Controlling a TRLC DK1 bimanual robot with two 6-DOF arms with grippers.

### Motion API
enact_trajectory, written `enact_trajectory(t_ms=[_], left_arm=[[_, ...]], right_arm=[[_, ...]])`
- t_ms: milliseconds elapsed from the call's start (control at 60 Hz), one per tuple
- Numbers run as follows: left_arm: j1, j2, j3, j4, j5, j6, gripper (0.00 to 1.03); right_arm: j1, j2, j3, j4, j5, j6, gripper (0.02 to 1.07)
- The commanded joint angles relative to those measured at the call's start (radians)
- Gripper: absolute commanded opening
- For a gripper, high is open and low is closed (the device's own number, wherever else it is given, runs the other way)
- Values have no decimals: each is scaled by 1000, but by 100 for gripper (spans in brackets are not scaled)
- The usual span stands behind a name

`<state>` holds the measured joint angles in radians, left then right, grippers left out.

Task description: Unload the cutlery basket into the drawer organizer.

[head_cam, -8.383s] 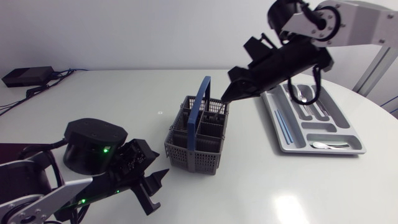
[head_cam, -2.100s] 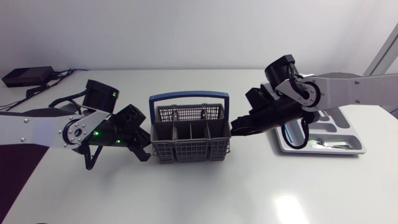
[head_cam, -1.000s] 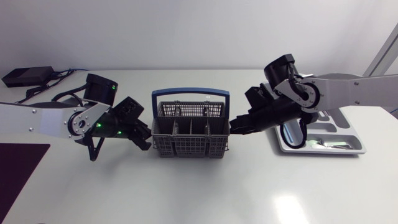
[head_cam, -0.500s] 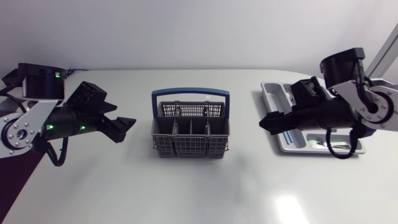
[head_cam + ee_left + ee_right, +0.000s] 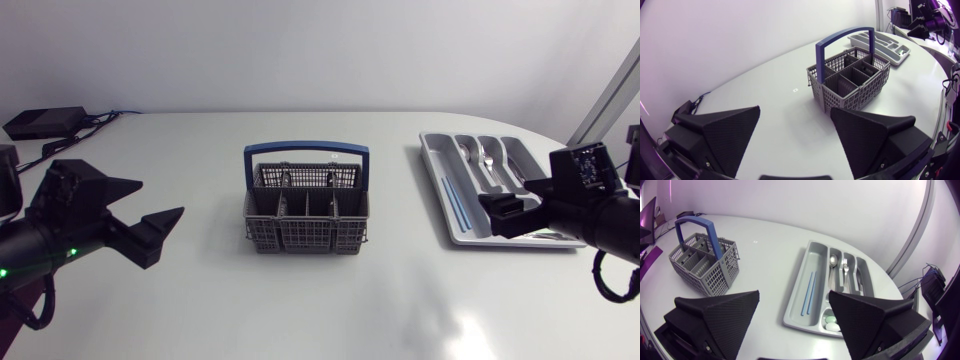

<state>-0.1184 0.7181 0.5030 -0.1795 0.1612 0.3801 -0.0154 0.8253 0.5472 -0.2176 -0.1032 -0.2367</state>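
White tabletop, basket apparently emptied.
Mid-table stood the grey mesh plastic cutlery basket (image 5: 306,205) with blue handle; the grey compartmented drawer organizer (image 5: 440,185) held cutlery. Both left gripper (image 5: 795,109) and right gripper (image 5: 794,294) gaped wide, empty; little seemed left.

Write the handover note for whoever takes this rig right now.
Left pincer: open, empty, at the table's left side, pointing at the basket.
Right pincer: open, empty, at the right side, near the organizer.
Cutlery basket: upright mid-table, handle up; no cutlery shows in its compartments.
Drawer organizer: to the right of the basket, holding a spoon, a fork, a pair of blue sticks and other pieces.
Done: unloading looks complete.
Left: probably only a closer check of the basket, since its mesh walls hide part of the compartments.
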Motion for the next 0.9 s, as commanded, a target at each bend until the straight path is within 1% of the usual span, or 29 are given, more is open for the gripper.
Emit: enact_trajectory(t_ms=[0,133,433,883], left_arm=[[10,-80,-54,9,-25,-18,99],[23,-221,-118,34,-52,-18,99],[59,-406,-261,88,-93,-153,99],[107,-658,-456,162,-148,-336,99]], right_arm=[[-17,-55,-49,26,11,-33,102],[-29,-137,-98,55,23,-46,102],[-31,-328,-230,115,77,-70,102],[-7,-580,-390,167,90,85,102]])
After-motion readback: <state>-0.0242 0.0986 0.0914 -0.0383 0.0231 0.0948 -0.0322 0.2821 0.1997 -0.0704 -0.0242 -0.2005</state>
